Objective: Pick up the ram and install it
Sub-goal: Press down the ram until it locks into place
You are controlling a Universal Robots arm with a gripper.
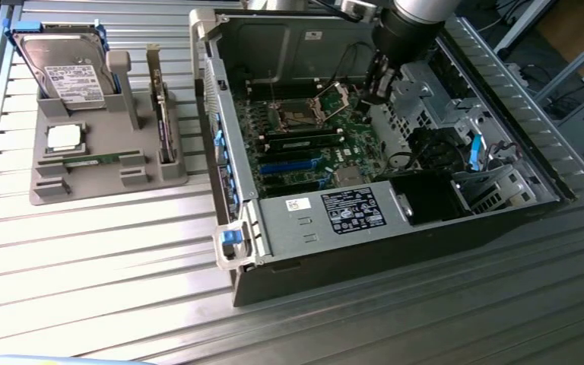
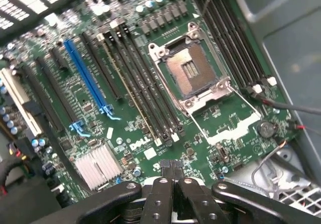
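Note:
The ram [image 1: 94,160], a thin green stick, lies flat in the grey holder [image 1: 69,190] on the table at the exterior view's left, outside the computer case [image 1: 303,258]. My gripper [image 1: 370,97] is far from it, inside the open case and hanging over the motherboard [image 1: 307,152] near the processor socket [image 1: 297,115]. In the wrist view the gripper [image 2: 170,165] is shut with nothing between its fingers. Ahead of it lie the socket [image 2: 193,71] and the long black memory slots [image 2: 148,98].
The holder also carries a hard drive [image 1: 69,72], a square silver processor chip [image 1: 64,137] and an upright expansion card [image 1: 160,106]. Case walls, a drive cage [image 1: 444,106] and the power supply [image 1: 348,209] hem in the board. Loose cables [image 2: 286,106] run beside the socket.

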